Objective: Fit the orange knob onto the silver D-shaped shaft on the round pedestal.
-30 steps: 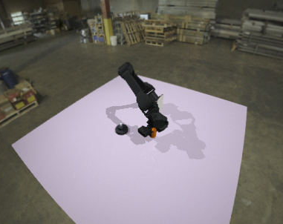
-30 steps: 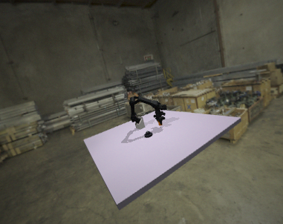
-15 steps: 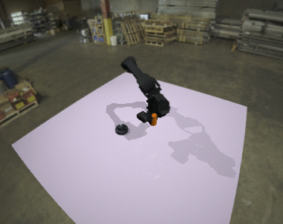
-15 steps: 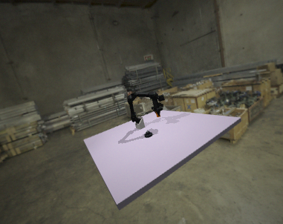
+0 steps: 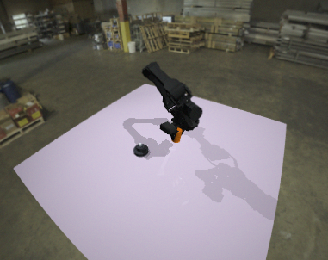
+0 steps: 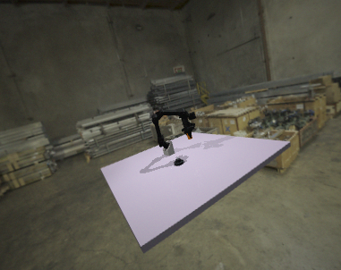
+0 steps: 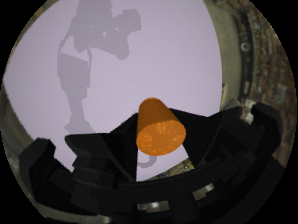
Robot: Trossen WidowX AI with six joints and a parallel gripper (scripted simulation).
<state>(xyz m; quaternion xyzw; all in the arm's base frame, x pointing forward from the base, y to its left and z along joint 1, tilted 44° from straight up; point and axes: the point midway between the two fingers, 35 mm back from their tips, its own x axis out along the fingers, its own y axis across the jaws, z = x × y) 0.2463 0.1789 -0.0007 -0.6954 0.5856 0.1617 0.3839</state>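
The orange knob is held between the fingers of my gripper, which is shut on it. In the top and exterior views the knob is up in the air, above the table. In the wrist view one round end face of the knob shows; its hole and flat side are not visible. The dark round pedestal stands on the table, to the left of the gripper in the top view. The silver shaft is a small light spot on top; its flat side is too small to make out.
The pale lilac table top carries the pedestal and the arm's light base block. The arm's shadow falls across the table. Pallets and crates stand on the floor beyond the table.
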